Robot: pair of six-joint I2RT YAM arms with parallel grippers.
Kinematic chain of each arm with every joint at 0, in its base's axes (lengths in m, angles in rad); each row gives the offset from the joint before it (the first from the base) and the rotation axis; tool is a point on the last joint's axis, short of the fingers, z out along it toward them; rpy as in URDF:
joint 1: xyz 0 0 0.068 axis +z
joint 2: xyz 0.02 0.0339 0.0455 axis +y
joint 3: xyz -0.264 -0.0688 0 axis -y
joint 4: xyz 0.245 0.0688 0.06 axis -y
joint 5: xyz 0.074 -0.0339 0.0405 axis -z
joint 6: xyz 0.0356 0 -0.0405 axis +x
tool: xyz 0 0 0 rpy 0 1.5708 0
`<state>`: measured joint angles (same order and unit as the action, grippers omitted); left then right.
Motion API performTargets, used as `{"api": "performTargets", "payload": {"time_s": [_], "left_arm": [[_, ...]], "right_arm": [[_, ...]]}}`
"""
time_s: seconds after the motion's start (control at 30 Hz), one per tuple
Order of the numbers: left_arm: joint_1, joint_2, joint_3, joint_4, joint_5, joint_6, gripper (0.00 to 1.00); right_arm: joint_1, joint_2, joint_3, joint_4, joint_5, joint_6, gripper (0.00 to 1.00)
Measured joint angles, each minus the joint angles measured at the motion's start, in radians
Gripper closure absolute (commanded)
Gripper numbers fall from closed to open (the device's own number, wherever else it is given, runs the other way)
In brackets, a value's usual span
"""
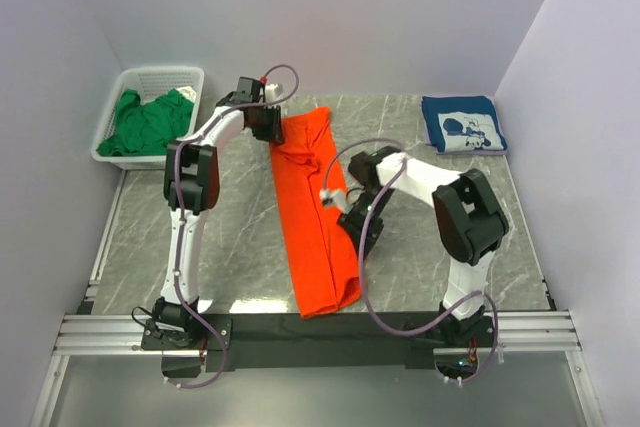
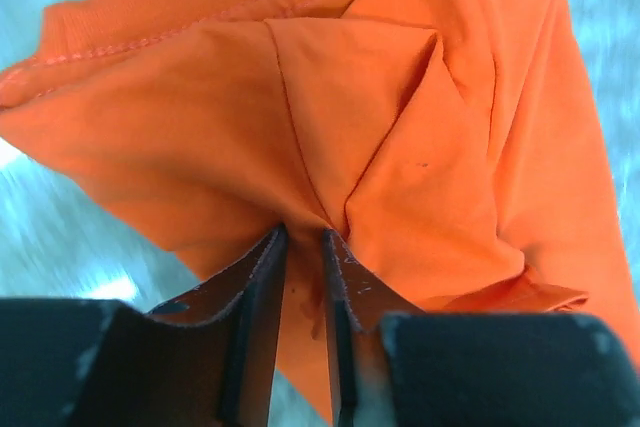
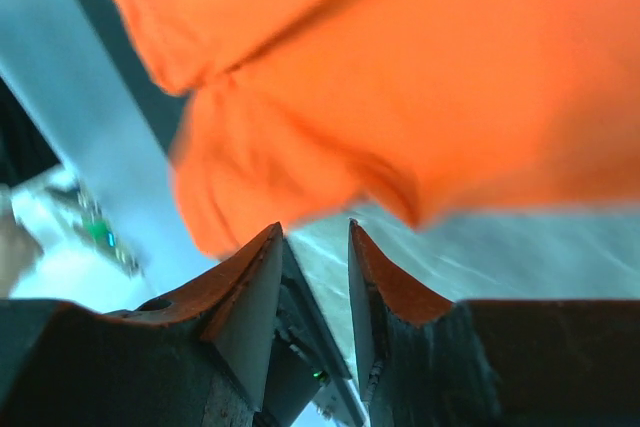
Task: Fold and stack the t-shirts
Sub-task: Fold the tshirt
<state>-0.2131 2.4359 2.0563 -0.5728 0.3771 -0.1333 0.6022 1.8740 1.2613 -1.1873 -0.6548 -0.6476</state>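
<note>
The orange t-shirt (image 1: 310, 217) lies as a long narrow strip down the middle of the table, folded lengthwise. At its far end my left gripper (image 1: 268, 127) is partly open around a fold of the orange cloth (image 2: 380, 127), which runs between the fingertips of that gripper (image 2: 303, 232). My right gripper (image 1: 358, 237) hangs at the strip's right edge, near its lower half. In the right wrist view this gripper (image 3: 312, 227) is open, with bare table between the fingers and the orange shirt (image 3: 420, 77) just beyond the tips. A navy t-shirt (image 1: 462, 124) with white print lies folded at the back right. The green t-shirt (image 1: 150, 122) is crumpled in the basket.
A white lattice basket (image 1: 160, 72) stands at the back left against the wall. The marble table (image 1: 240, 247) ends at a metal rail along the near edge, where both arm bases are bolted. Walls close in the left, back and right sides.
</note>
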Motion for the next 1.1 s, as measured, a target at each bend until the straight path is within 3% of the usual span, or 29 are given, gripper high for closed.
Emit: {"api": "performTargets", "payload": {"time_s": [0.13,0.27,0.37,0.6,0.87,1.1], "left_arm": [[0.004,0.082,0.128,0.011,-0.012,-0.011,0.71],[0.024,0.23,0.368,0.021,-0.003,-0.049,0.6],[0.044,0.224,0.338,0.107,0.0,-0.054,0.5],[0.076,0.117,0.203,0.218,0.004,-0.05,0.43],[0.115,-0.469,-0.265,0.299,0.074,0.002,0.42],[0.111,-1.003,-0.681,0.293,0.201,0.138,0.43]], "right_arm": [[-0.123,0.0,0.052,0.017,0.003,0.03,0.6],[-0.182,0.01,0.112,0.05,0.024,0.081,0.6],[-0.187,0.039,0.166,0.075,0.024,0.112,0.6],[-0.169,0.057,0.183,0.112,-0.026,0.143,0.59],[-0.002,0.029,-0.023,0.211,-0.034,0.19,0.6],[0.064,0.068,-0.055,0.282,-0.049,0.237,0.6]]}}
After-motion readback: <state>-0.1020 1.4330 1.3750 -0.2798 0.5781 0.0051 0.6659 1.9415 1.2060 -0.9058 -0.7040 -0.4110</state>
